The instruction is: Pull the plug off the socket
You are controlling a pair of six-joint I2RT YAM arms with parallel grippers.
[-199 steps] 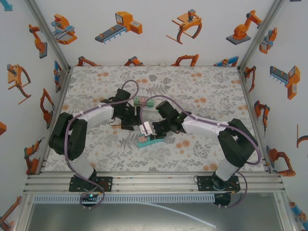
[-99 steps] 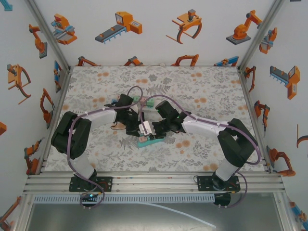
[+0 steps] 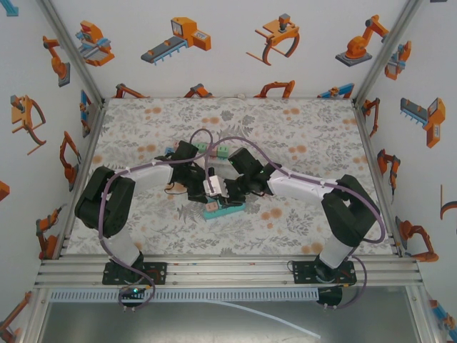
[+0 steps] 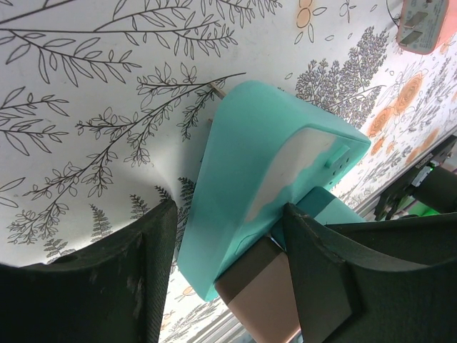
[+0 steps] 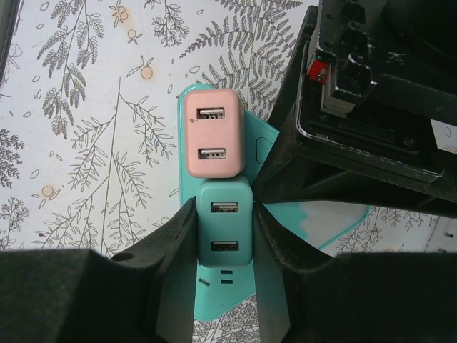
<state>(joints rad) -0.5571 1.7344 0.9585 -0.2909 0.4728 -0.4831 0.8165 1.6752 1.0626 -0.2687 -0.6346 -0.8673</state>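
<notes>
At the middle of the flower-patterned table (image 3: 300, 128), a teal socket (image 3: 227, 210) lies between two black robot arms. Two USB plugs are seated in it: a teal plug (image 5: 225, 232) and a pink plug (image 5: 212, 134), touching end to end. The right gripper (image 5: 223, 209) is clamped on the teal plug, one finger pressed to each side. The left gripper (image 4: 228, 211) straddles the socket body, a finger close on either side; whether they actually press it, I cannot tell.
</notes>
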